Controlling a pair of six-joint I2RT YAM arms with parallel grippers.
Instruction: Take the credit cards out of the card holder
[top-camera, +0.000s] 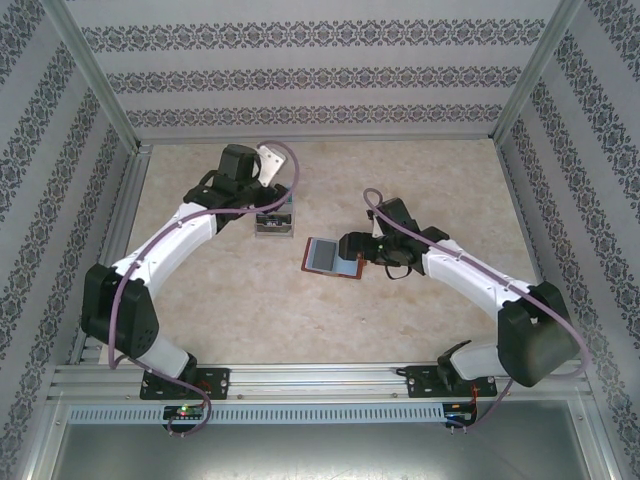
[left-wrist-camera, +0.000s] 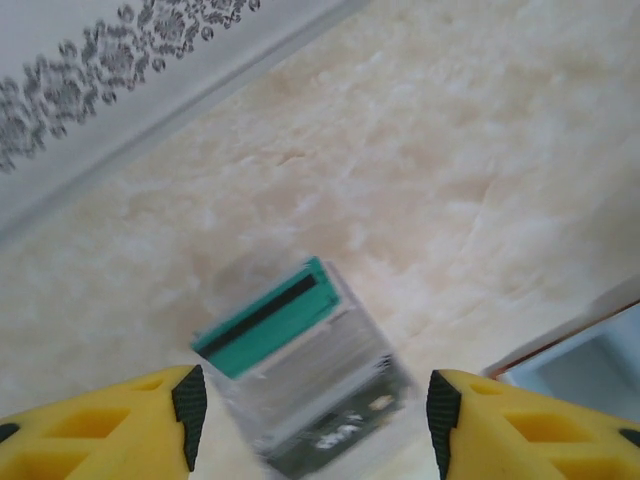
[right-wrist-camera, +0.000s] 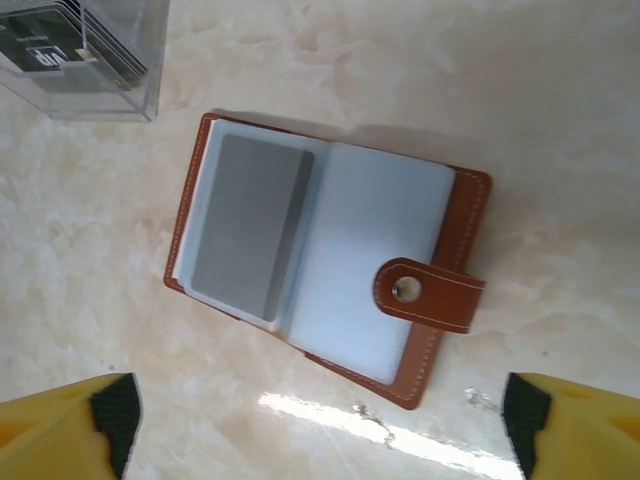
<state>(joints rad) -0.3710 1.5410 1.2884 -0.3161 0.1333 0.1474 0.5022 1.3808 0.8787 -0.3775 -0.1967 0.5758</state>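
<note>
We see the card holder lying opened flat on the table, close to the middle. It sits a little nearer and to the right of the clear box, apart from it. Its opened-out length runs left to right, with the right end swung slightly toward the near edge, so the fold between the two halves runs roughly far to near. The grey-blue inner pockets face up.

The brown strap with its metal snap sits at the right end, folded over onto the right-hand pocket, so the closing side points right. In the right wrist view we make out a grey card seated in the left pocket (its long side parallel to the fold). The right pocket looks pale, and we cannot tell whether it holds anything.

The right gripper hovers over the card holder with its jaws far apart. Its yellow fingers sit at the lower corners of its view, with bare table between them.

The left gripper hangs above the clear box with its jaws apart. One black pad stands on each side of the box, and a sliver of table shows between pad and wall. A teal card with a dark stripe stands inside the box, beside darker cards. The left wrist view is blurred.
</note>
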